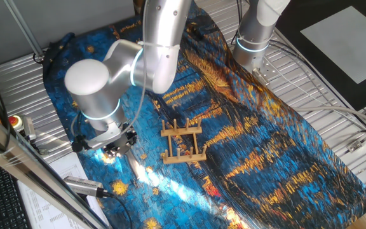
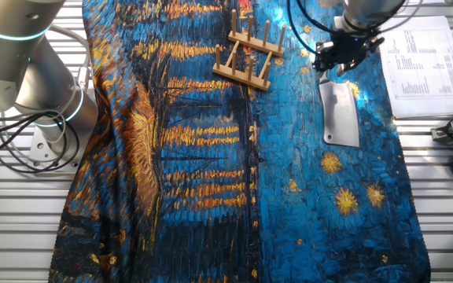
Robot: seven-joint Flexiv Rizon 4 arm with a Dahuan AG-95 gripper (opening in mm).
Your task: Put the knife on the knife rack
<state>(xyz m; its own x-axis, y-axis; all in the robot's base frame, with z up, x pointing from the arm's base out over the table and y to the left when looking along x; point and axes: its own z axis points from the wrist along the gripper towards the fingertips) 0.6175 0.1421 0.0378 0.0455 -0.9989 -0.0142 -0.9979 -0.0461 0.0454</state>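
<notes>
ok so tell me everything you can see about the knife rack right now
The knife rack is a small light-tan frame that looks wooden: two parallel rails joined by crossbars, with slim upright pegs rising from them. It stands upright on the blue and gold painted cloth, holding nothing. The knife is held apart from it, blade upright, and the gripper is over the knife's handle end, not touching the rack.

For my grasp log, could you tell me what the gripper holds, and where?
The gripper holds the knife at the handle end.
</notes>
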